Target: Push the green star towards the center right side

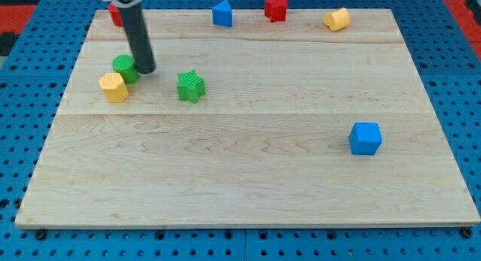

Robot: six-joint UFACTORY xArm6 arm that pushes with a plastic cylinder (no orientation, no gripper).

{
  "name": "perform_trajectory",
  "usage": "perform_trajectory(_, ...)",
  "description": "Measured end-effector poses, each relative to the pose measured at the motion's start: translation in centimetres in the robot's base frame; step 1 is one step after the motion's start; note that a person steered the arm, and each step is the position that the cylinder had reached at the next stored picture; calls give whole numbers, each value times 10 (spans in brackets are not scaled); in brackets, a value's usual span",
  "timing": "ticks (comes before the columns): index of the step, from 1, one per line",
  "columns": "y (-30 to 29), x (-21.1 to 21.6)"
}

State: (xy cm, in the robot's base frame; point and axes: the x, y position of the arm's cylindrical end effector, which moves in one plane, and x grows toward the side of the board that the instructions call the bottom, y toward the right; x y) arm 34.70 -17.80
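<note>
My tip (pixel 146 70): bare rod end with no jaws, holding nothing, touching green round block (pixel 125 68) on its right.
Green star (pixel 191 86): just right of my tip, apart, board's left half.
Yellow block (pixel 113 87): against the round block's lower left.
Blue cube (pixel 365 138): far right.
Top edge: red block (pixel 116 16), blue block (pixel 222 13), red star (pixel 276 7), second yellow block (pixel 337 19).
</note>
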Motion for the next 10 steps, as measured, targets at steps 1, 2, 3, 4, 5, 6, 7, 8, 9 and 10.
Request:
perform_trajectory(1, -6, -6)
perform_trajectory(2, -6, -8)
perform_trajectory(3, -6, -8)
perform_trajectory(4, -1, -18)
perform_trajectory(5, 7, -24)
perform_trajectory(6, 7, 0)
perform_trajectory(7, 45, 30)
perform_trajectory(8, 89, 57)
perform_trajectory(9, 174, 65)
perform_trajectory(10, 171, 54)
